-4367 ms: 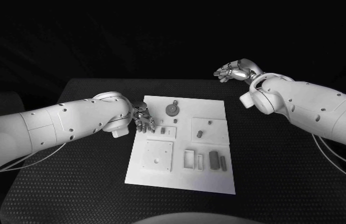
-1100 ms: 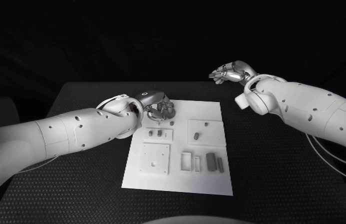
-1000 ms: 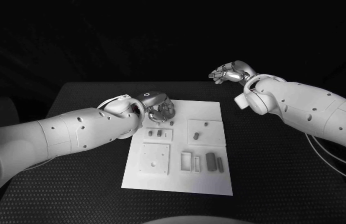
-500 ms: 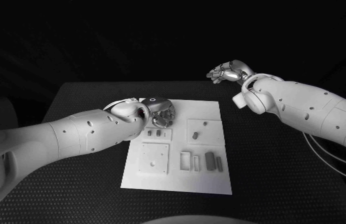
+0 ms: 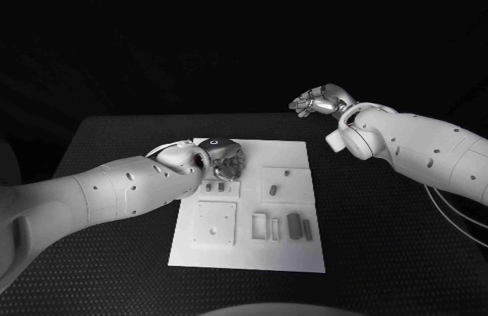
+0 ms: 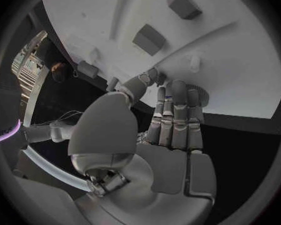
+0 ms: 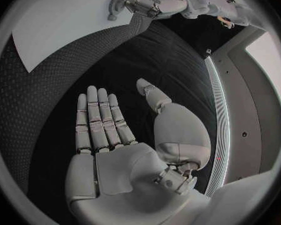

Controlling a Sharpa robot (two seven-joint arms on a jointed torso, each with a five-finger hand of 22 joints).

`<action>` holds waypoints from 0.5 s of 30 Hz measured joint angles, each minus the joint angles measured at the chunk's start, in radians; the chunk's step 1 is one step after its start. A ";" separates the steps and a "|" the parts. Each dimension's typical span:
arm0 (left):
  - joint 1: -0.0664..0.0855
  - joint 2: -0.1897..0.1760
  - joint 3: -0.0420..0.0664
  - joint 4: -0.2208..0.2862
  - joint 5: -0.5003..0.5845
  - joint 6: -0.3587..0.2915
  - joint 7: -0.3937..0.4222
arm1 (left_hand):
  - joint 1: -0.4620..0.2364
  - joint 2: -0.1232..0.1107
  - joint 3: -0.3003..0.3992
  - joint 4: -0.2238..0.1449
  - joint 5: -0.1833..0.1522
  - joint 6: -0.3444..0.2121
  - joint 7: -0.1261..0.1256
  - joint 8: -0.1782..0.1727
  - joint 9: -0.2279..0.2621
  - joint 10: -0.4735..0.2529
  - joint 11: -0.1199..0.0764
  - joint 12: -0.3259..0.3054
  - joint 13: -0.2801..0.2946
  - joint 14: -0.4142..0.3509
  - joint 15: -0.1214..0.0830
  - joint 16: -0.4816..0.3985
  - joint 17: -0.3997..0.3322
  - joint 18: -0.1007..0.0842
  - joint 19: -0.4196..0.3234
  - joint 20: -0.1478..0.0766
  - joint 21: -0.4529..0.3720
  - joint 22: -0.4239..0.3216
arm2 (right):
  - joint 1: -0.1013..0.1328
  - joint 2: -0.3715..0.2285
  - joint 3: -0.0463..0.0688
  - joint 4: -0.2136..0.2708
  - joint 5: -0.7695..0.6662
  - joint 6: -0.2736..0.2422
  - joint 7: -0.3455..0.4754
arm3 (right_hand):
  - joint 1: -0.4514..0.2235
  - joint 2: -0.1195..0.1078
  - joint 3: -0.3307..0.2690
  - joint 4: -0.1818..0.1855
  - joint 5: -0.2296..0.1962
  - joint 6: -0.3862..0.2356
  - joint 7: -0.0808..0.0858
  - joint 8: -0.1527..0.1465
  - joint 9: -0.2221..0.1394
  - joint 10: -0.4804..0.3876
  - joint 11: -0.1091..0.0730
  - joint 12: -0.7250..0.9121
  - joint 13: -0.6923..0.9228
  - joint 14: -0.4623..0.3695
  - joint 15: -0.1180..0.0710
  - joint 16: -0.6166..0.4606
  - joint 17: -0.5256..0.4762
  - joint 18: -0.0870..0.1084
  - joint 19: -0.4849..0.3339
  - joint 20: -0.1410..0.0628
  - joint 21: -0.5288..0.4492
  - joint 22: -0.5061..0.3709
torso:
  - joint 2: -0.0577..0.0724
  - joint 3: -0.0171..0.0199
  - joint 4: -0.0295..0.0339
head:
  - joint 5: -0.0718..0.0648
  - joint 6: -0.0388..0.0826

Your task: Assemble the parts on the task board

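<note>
Board (image 5: 247, 252) lies mid-table, small grey parts (image 5: 296, 226) near its right edge. Left hand (image 5: 226, 157) hovers low over the board's far left corner, fingers (image 6: 175, 116) pressed together, tips at a round part (image 6: 202, 96), holding nothing. Right hand (image 5: 319, 101) is raised beyond the table's far edge, fingers (image 7: 98, 122) straight, side by side, holding nothing

White rounded arms with small dark screw holes, silver segmented left hand (image 5: 226, 158), right hand (image 5: 320, 101)
</note>
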 measured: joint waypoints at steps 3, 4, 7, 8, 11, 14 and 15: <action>0.000 0.001 0.000 -0.001 0.000 0.000 0.001 | 0.003 0.005 0.003 0.003 0.000 0.000 0.000 0.000 -0.002 0.002 0.002 0.000 -0.004 0.000 0.000 0.008 0.002 0.000 0.002 -0.002 0.003 0.000 | 0.000 0.000 0.000 0.001 0.000 0.000 0.000 | 0.000 0.000 0.000 0.000 0.000 0.000 0.000 0.000 0.000 0.000 0.000 0.000 0.000 0.000 0.000 0.000 0.000 0.000 0.000 0.000 0.000 0.001 | 0.000 0.0000 0.0000 | -0.001 0.000; 0.000 0.002 0.000 -0.003 0.000 0.001 0.002 | 0.001 0.010 0.003 0.003 0.000 0.003 0.003 0.000 -0.004 0.008 0.001 0.000 -0.005 0.003 -0.003 0.015 0.004 0.000 0.004 -0.004 0.006 0.000 | 0.000 0.000 0.000 0.001 0.000 0.000 0.000 | 0.000 0.000 0.000 0.000 0.000 0.000 0.000 0.000 0.000 0.000 0.000 0.000 0.000 0.000 0.000 0.000 0.000 0.000 0.000 0.000 0.000 0.001 | 0.000 0.0000 0.0000 | -0.001 0.000; 0.000 0.006 0.000 -0.007 0.000 0.002 0.002 | -0.004 0.017 0.003 0.003 0.000 0.009 0.009 0.000 -0.007 0.021 0.000 0.000 -0.010 0.007 -0.007 0.034 0.009 0.000 0.004 -0.004 0.008 0.000 | 0.000 0.000 0.000 0.001 0.000 0.000 0.000 | 0.000 0.000 0.000 0.000 0.000 0.000 0.000 0.000 0.000 0.000 0.000 0.000 0.000 0.000 0.000 0.000 0.000 0.000 0.000 0.000 0.000 0.001 | 0.000 0.0000 0.0004 | -0.003 0.000; 0.000 0.007 0.000 -0.008 0.000 0.002 0.002 | -0.006 0.019 0.005 0.005 0.000 0.009 0.009 0.002 -0.007 0.023 -0.002 0.000 -0.011 0.007 -0.007 0.036 0.009 0.000 0.004 -0.004 0.009 0.000 | 0.000 0.001 0.000 0.001 0.000 0.000 0.000 | 0.000 0.000 0.000 0.000 0.000 0.000 0.000 0.000 0.000 0.000 0.000 0.000 0.000 0.000 0.000 0.000 0.000 0.000 0.000 0.000 0.000 0.001 | 0.000 0.0000 0.0005 | -0.003 0.000; 0.000 0.009 0.000 -0.011 0.000 0.004 0.002 | -0.006 0.020 0.004 0.008 0.000 0.020 0.009 0.005 -0.010 0.034 -0.002 0.000 -0.013 0.008 -0.007 0.045 0.010 0.000 0.004 -0.004 0.011 0.000 | 0.000 0.002 0.000 0.003 0.000 0.001 0.000 | 0.000 0.000 0.000 0.000 0.000 0.000 0.000 0.000 0.000 0.000 0.000 0.000 0.000 0.000 0.000 0.000 0.000 0.000 0.000 0.000 0.000 0.001 | 0.000 0.0000 0.0006 | -0.003 -0.001; 0.000 0.010 0.001 -0.013 0.000 0.006 0.003 | -0.011 0.024 0.003 0.008 0.000 0.023 0.005 0.009 -0.011 0.041 -0.005 0.000 -0.015 0.008 -0.007 0.051 0.010 0.000 0.004 -0.004 0.015 0.000 | 0.000 0.002 0.000 0.004 0.000 0.001 0.000 | 0.000 0.000 0.000 0.000 0.000 0.000 0.000 0.000 0.000 0.000 0.000 0.000 0.000 0.000 0.000 0.000 0.000 0.000 0.000 0.000 0.000 0.001 | 0.000 0.0000 0.0005 | -0.002 -0.002; 0.000 0.011 0.001 -0.015 0.000 0.007 0.003 | -0.011 0.024 0.003 0.008 0.000 0.026 0.006 0.010 -0.012 0.045 -0.005 0.000 -0.016 0.008 -0.007 0.056 0.011 0.000 0.004 -0.004 0.015 0.000 | 0.000 0.002 0.000 0.004 0.000 0.001 0.000 | 0.000 0.000 0.000 0.000 0.000 0.000 0.000 0.000 0.000 0.000 0.000 0.000 0.000 0.000 0.000 0.000 0.000 0.000 0.000 0.000 0.000 0.001 | 0.000 0.0000 0.0004 | -0.002 -0.002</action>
